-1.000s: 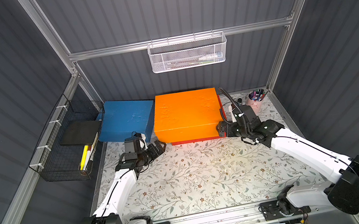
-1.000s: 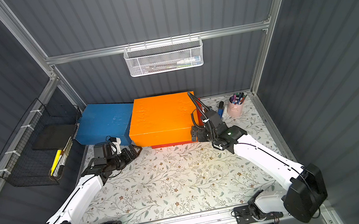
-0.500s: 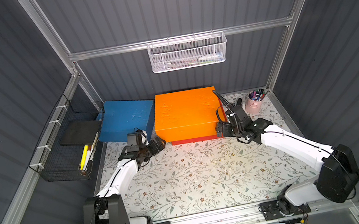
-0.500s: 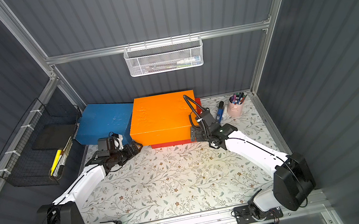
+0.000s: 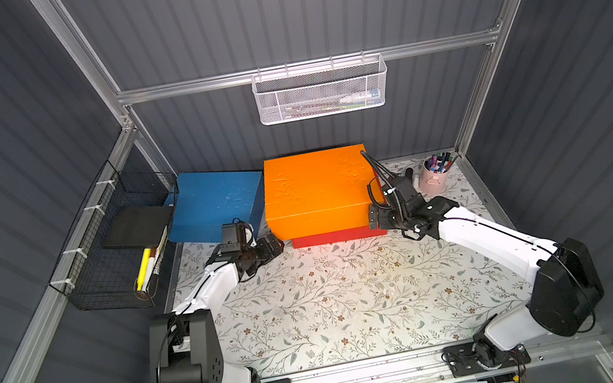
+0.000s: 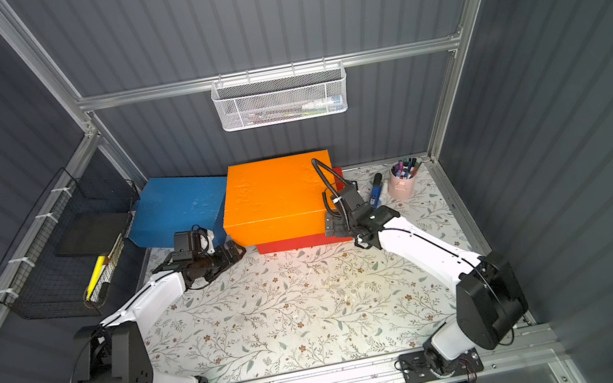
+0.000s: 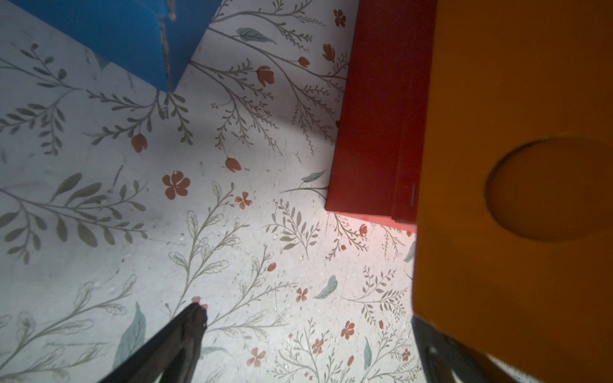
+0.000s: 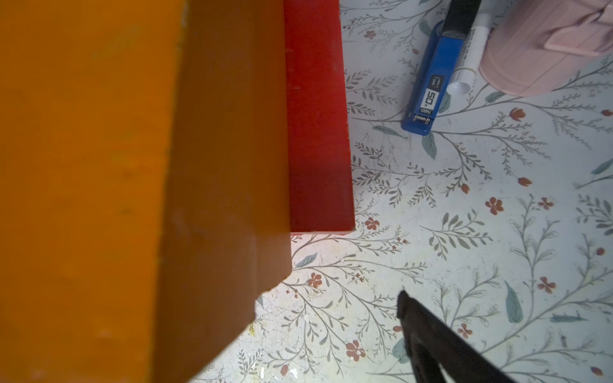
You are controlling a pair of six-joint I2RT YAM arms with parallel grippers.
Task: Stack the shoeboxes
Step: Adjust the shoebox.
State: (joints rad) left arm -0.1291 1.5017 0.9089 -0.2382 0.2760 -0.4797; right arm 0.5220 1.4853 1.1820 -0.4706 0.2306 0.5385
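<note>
Two claws, the left claw (image 5: pixel 273 244) and the right claw (image 5: pixel 374 219), stand wide against the orange box's (image 5: pixel 314 187) ends, squeezing it above the red box (image 5: pixel 337 236). The blue box (image 5: pixel 214 206) waits at the surface's (image 5: pixel 356 298) far left corner.

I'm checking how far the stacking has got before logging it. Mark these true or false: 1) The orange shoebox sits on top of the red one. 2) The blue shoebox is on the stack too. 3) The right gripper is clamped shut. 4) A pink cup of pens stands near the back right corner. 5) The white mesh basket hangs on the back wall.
1) True: the orange shoebox rests on the red shoebox.
2) False: the blue shoebox stands beside the stack, tilted.
3) False: the right gripper is open, at the orange shoebox's end.
4) True: the pink cup.
5) True: the white mesh basket.
</note>
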